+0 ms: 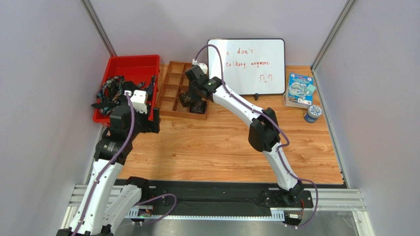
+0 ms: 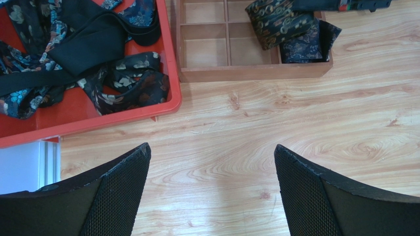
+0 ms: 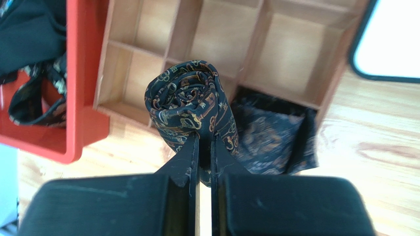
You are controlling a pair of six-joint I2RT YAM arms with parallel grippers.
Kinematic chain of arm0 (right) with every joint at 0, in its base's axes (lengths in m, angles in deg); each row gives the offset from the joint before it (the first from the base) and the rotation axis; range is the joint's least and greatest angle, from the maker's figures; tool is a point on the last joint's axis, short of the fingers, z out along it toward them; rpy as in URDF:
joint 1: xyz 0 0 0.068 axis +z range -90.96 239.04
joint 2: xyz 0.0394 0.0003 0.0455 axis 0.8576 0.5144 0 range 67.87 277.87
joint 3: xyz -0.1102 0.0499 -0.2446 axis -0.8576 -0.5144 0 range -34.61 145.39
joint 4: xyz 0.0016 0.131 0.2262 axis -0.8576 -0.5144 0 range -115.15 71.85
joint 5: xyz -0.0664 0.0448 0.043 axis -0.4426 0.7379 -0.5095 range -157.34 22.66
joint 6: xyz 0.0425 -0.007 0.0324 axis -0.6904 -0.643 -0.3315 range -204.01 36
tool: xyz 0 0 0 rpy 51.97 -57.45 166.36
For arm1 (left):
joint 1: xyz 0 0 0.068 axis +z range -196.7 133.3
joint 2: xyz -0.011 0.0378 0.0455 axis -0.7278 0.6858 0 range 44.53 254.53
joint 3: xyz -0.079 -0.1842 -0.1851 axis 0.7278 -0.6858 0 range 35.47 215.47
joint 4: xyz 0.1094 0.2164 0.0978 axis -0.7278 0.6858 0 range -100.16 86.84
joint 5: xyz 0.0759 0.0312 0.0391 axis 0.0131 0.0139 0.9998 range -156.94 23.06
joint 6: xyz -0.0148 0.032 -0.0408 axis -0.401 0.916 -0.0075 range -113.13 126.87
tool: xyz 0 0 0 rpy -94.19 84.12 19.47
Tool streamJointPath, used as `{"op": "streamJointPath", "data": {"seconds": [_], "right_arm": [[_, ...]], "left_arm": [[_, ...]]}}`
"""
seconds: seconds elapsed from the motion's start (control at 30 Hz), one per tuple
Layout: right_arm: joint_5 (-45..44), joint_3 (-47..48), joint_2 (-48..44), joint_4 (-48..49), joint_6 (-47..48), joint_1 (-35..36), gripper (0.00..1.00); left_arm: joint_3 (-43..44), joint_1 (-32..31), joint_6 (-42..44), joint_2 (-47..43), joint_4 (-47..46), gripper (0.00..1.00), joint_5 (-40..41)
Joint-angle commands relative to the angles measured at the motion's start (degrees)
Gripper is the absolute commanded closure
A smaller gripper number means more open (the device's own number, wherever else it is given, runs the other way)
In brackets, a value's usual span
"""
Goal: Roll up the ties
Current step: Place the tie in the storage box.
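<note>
While left end effector [image 2: 212, 147] gapes, right one [image 3: 204, 143] pinches rolled tie [image 3: 185, 101] at tray [image 3: 183, 34] edge.

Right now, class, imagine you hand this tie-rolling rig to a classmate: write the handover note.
Left gripper: open and empty, hovering over the table beside the red bin.
Right gripper: shut on a rolled tie, held at the near row of the wooden tray.
Done: a stored tie sits in the tray's near corner compartment, and a second is rolled and gripped.
Left: seat the held roll in a free compartment, then roll the loose ties heaped in the red bin.
</note>
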Motion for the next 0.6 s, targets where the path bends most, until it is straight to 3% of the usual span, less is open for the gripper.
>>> {"op": "streamJointPath", "data": {"seconds": [0.0,0.57], "right_arm": [[-3.19,1.67,-2.73,2.09,0.51,-3.77,1.0],[-1.96,4.65,3.33,1.92,-1.16,-7.73,1.0]], "left_arm": [[-0.73,0.33,-1.21,-1.26,-0.11,0.01,-0.6],[-1.69,0.33,0.02,-0.38,-1.69,0.0,-0.77]]}}
